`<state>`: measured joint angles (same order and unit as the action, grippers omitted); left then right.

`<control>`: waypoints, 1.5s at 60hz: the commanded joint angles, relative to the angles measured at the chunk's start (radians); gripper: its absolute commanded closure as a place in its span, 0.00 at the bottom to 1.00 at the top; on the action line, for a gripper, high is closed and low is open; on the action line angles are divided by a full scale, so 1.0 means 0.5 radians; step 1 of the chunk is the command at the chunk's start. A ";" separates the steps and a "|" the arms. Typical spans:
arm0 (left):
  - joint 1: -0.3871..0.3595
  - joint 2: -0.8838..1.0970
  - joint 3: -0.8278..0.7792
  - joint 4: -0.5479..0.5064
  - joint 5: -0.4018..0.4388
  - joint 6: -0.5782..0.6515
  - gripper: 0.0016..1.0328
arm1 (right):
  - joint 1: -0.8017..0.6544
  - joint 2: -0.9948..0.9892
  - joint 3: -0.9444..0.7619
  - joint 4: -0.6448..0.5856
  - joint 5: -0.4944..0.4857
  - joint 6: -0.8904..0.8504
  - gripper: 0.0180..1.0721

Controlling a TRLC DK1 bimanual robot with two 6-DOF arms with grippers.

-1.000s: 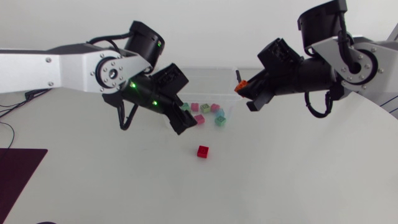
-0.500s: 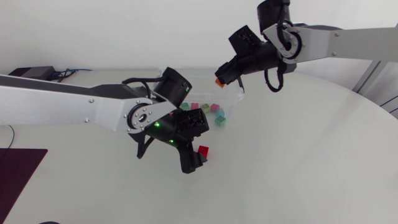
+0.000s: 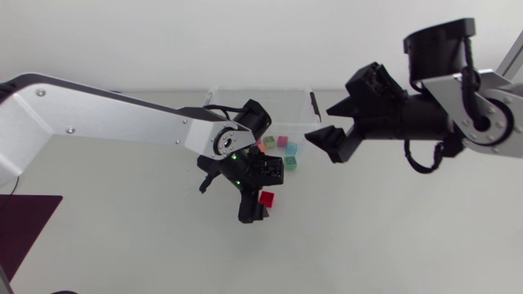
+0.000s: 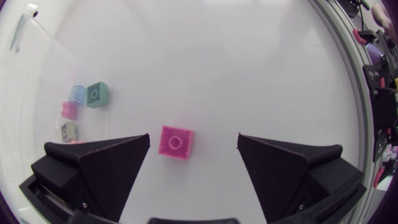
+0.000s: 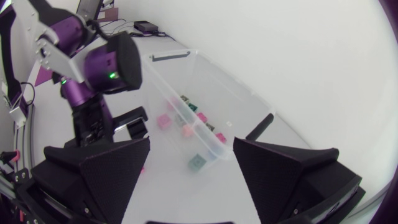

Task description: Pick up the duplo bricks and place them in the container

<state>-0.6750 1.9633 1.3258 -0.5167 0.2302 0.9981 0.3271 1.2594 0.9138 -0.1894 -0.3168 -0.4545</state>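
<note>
A red brick [image 3: 267, 198] lies on the white table, in front of the clear container [image 3: 219, 96]. My left gripper [image 3: 260, 196] is low over it and open. In the left wrist view the brick [image 4: 176, 142] sits between the two fingers, nearer one of them, and neither finger touches it. My right gripper [image 3: 320, 122] hangs open and empty beside the container's right end. Several small bricks [image 3: 286, 155] in pink, green and teal lie inside the container. The right wrist view looks down into the container [image 5: 231, 99], with several bricks [image 5: 186, 130] inside it.
A dark mat [image 3: 20, 233] lies at the table's front left. My left arm [image 5: 106, 65] stands to the left of the container in the right wrist view. Bare table surface [image 3: 384, 237] stretches out to the front right.
My right gripper opened, no longer holds the orange brick, and drew back to the right. My left gripper came down around the red brick.
</note>
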 commanded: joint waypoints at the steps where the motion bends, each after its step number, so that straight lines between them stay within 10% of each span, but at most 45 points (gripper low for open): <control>1: 0.012 0.105 0.143 -0.080 -0.003 0.118 0.05 | -0.068 -0.163 -0.186 -0.057 -0.060 -0.073 0.07; 49: 0.003 0.675 0.950 -0.958 -0.160 0.277 0.27 | -0.409 -1.270 -0.962 -0.468 -0.210 -0.149 0.07; 60: -0.021 0.746 0.996 -0.995 -0.227 0.207 0.44 | -0.433 -1.295 -0.956 -0.502 -0.213 -0.171 0.07; 67: -0.024 0.737 0.969 -0.976 -0.243 0.173 0.74 | -0.433 -1.304 -0.956 -0.505 -0.213 -0.174 0.07; 90: -0.049 0.077 0.616 -0.906 -0.160 0.050 0.75 | -0.553 -1.390 -0.969 -0.520 -0.228 -0.220 0.07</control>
<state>-0.6907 2.1208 1.6623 -0.9634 0.1310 1.0466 0.0669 0.5800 0.4576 -0.4423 -0.4229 -0.5346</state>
